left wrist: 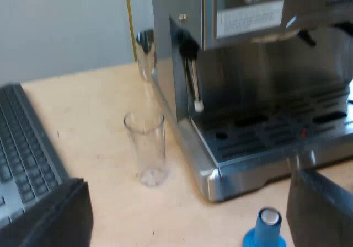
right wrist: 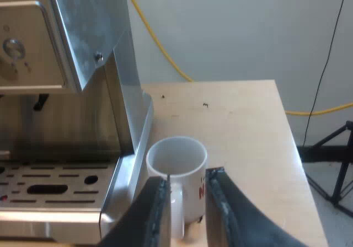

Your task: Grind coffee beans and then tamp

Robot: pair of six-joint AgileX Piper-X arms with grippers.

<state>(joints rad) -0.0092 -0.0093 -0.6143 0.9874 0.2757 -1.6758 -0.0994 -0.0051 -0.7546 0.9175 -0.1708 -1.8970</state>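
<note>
A pale wooden desk (left wrist: pixel 99 120) carries the espresso machine (left wrist: pixel 259 92). A clear measuring glass (left wrist: pixel 146 148) stands upright just beside one of its base corners, with a dark keyboard (left wrist: pixel 25 148) lying farther out. A blue tamper (left wrist: pixel 266 227) stands before the drip tray. By another base corner stands a white mug (right wrist: pixel 179 170), bare wood running beyond it to the desk's corner.

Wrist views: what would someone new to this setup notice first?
The steel espresso machine dominates both views. A clear measuring glass stands on the table by the machine's base corner, with a blue tamper before its front. A white mug sits on the table beside the machine's base, close to the right gripper, whose fingers stand apart.
</note>
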